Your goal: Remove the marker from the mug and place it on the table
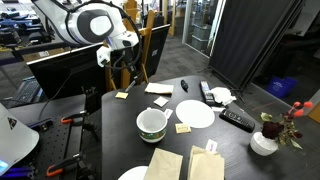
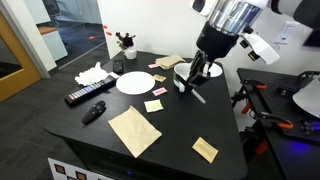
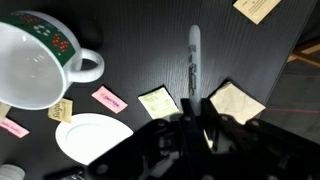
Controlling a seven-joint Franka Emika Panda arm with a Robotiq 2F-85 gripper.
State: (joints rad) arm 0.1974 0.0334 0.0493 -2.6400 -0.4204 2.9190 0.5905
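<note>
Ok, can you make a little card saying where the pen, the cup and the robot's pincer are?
pincer: around one end of the marker; grip unclear
marker: out of the mug, over the bare table
mug: nothing showing inside
table: black, also holds a plate and sweetener packets

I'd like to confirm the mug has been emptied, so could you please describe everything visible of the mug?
The mug is wide, squat and white, glossy like ceramic, with a green band dotted red below the rim and a loop handle on one side. It stands upright on the black table, beside a white plate. In the wrist view its inside looks empty.
</note>
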